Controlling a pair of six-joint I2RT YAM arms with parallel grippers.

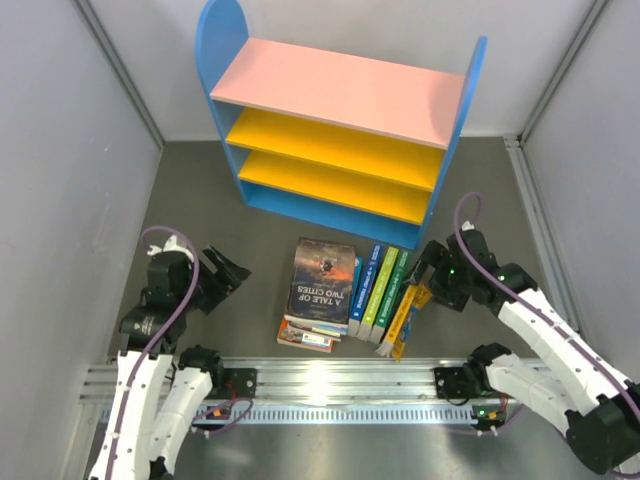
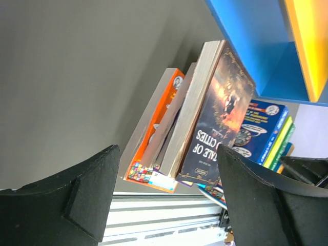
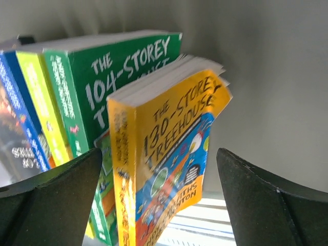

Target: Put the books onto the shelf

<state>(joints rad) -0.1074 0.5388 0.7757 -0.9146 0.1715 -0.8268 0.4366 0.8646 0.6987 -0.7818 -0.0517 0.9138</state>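
Observation:
The shelf (image 1: pixel 340 95) stands at the back, with blue sides, a pink top board and two yellow boards. In front of it lie the books: a flat stack topped by the dark "A Tale of Two Cities" (image 1: pixel 323 280) (image 2: pixel 220 118), and a row on edge, blue (image 1: pixel 365 290), green-yellow (image 1: pixel 378 295), green (image 1: pixel 393 290) (image 3: pixel 102 77) and yellow (image 1: pixel 405 315). My left gripper (image 1: pixel 235 270) (image 2: pixel 169 205) is open, just left of the stack, holding nothing. My right gripper (image 1: pixel 425 272) (image 3: pixel 159 205) is open, with the yellow "130-Storey Treehouse" book (image 3: pixel 169 138) between its fingers, gaps showing on both sides.
An aluminium rail (image 1: pixel 330 380) (image 2: pixel 154 215) runs along the near edge, right in front of the books. Grey walls close in the floor on the left, right and back. The shelf's blue bottom edge (image 2: pixel 256 46) is just beyond the stack.

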